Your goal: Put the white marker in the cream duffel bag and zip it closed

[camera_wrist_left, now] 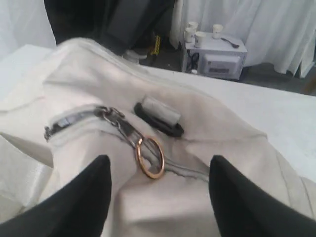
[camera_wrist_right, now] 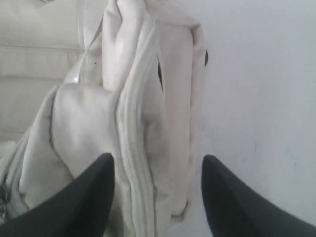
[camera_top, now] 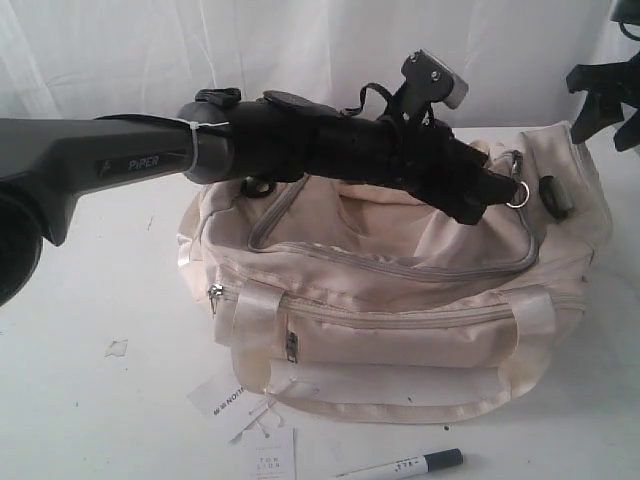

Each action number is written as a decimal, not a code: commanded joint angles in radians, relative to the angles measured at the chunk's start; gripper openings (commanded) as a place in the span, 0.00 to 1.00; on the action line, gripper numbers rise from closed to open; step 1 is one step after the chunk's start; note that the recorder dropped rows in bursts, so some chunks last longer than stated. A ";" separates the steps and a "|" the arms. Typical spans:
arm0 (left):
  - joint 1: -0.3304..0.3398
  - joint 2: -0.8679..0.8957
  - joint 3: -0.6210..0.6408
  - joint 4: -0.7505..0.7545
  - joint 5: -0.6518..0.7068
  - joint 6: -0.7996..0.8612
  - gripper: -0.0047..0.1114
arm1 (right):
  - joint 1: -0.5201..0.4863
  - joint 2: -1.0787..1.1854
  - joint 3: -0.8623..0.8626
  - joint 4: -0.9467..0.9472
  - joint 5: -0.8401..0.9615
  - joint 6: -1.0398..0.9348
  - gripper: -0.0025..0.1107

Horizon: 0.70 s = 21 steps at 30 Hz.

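Observation:
The cream duffel bag (camera_top: 400, 300) lies in the middle of the table, its grey top zipper (camera_top: 400, 268) curving across it. The white marker (camera_top: 400, 467) with its dark cap lies on the table in front of the bag, apart from both grippers. My left arm reaches across the bag to its right end. There my left gripper (camera_top: 478, 200) (camera_wrist_left: 160, 160) stands open just short of the gold ring pull (camera_wrist_left: 149, 157) (camera_top: 517, 192), holding nothing. My right gripper (camera_top: 610, 108) (camera_wrist_right: 158, 158) hangs open above the bag's right end fold (camera_wrist_right: 143, 98), empty.
White paper hang tags (camera_top: 232, 398) lie on the table at the bag's front left. A black buckle (camera_wrist_left: 158, 118) sits on the bag just past the ring. White curtains (camera_top: 300, 40) close off the back. A small white appliance with cups (camera_wrist_left: 217, 57) stands beyond the table.

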<state>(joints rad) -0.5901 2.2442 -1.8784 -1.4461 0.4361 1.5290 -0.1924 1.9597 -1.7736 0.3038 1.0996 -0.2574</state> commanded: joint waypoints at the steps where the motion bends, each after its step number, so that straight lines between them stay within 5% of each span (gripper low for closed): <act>1: -0.042 -0.006 0.003 0.169 0.003 -0.186 0.57 | -0.006 0.049 -0.052 0.017 -0.016 -0.019 0.51; 11: -0.092 0.054 0.003 0.192 -0.194 -0.162 0.57 | -0.006 0.060 -0.052 0.089 -0.002 -0.033 0.51; 21: -0.092 0.114 -0.136 0.093 -0.125 -0.166 0.57 | -0.006 0.060 -0.052 0.125 -0.009 -0.059 0.51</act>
<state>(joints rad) -0.6770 2.3532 -1.9981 -1.2991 0.2718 1.3679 -0.1929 2.0210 -1.8220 0.4260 1.0941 -0.3037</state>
